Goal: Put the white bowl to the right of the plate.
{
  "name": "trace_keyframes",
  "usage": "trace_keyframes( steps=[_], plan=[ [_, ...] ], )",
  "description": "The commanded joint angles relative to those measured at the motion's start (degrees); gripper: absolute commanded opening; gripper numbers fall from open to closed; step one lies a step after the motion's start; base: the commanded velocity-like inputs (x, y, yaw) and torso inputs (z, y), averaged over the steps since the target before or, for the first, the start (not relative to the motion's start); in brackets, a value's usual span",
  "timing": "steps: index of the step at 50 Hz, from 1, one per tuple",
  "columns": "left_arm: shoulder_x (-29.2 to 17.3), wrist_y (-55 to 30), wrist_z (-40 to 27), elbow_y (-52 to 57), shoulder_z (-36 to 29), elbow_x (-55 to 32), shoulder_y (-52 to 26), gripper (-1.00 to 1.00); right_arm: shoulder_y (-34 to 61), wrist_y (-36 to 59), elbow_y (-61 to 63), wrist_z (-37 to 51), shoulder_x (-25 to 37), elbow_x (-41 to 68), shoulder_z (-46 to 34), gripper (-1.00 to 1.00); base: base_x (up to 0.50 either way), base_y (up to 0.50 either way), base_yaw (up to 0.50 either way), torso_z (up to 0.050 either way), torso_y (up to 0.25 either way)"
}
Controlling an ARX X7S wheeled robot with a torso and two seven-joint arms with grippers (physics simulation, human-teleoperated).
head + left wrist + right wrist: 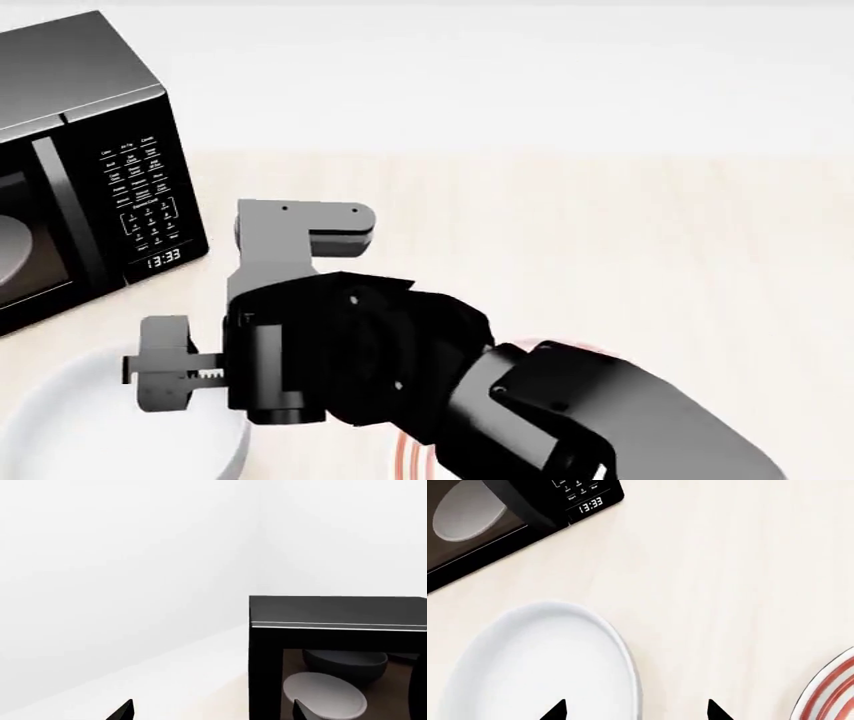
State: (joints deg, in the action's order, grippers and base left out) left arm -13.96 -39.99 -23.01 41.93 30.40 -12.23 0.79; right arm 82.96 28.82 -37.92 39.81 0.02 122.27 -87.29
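The white bowl (94,425) sits on the pale counter at the near left, in front of the microwave. In the right wrist view the bowl (540,665) fills the lower left. The red-ringed plate (408,458) lies to the bowl's right, mostly hidden under my right arm; its rim shows in the right wrist view (830,692). My right gripper (635,711) is open above the bowl's right rim, one fingertip over the inside and one outside. It also shows in the head view (171,372). My left gripper (212,712) is open and empty, facing the microwave.
A black microwave (94,150) stands at the back left with a pale dish (468,510) inside; it also shows in the left wrist view (333,615). The pale counter (601,230) stretches to the right and back to a white wall.
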Motion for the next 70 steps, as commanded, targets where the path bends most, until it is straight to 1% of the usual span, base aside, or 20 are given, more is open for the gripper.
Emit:
trace_keyframes(
  steps=[1, 15, 22, 46, 52, 63, 70],
  plan=[
    [0.02, 0.33, -0.10, 0.48, 0.36, -0.43, 0.54, 1.00, -1.43, -2.73, 0.47, -0.43, -0.01, 1.82, -4.22, 1.00, 0.00, 0.00, 0.00, 0.000, 0.000],
    [-0.20, 0.49, -0.23, 0.54, 0.14, -0.75, 0.69, 1.00, -3.68, -2.61, 2.18, -0.76, -0.02, 1.17, -4.09, 1.00, 0.00, 0.00, 0.00, 0.000, 0.000],
    [-0.28, 0.54, -0.27, 0.58, 0.16, -1.02, 0.76, 1.00, -4.39, -2.29, 1.91, -2.84, -0.02, 1.48, -4.11, 1.00, 0.00, 0.00, 0.00, 0.000, 0.000],
    [-0.44, 0.88, -0.31, 1.18, 0.99, -2.13, 1.49, 1.00, -7.86, -1.57, -3.86, -6.47, -0.02, 1.68, -4.34, 1.00, 0.00, 0.00, 0.00, 0.000, 0.000],
    [-0.45, 0.98, -0.39, 1.26, 1.03, -2.31, 1.62, 1.00, -8.63, -2.15, -2.17, -8.61, -0.02, 1.28, -4.21, 1.00, 0.00, 0.00, 0.00, 0.000, 0.000],
    [-0.50, 1.22, -0.36, 1.66, 1.40, -2.85, 2.05, 1.00, -9.39, -3.70, -1.46, -10.03, -0.02, 2.38, -4.20, 1.00, 0.00, 0.00, 0.00, 0.000, 0.000],
    [-0.60, 1.13, -0.49, 1.81, 1.46, -3.10, 2.09, 1.00, -9.99, -4.20, -1.24, -10.13, -0.02, 1.20, -4.21, 1.00, 0.00, 0.00, 0.00, 0.000, 0.000]
  ],
)
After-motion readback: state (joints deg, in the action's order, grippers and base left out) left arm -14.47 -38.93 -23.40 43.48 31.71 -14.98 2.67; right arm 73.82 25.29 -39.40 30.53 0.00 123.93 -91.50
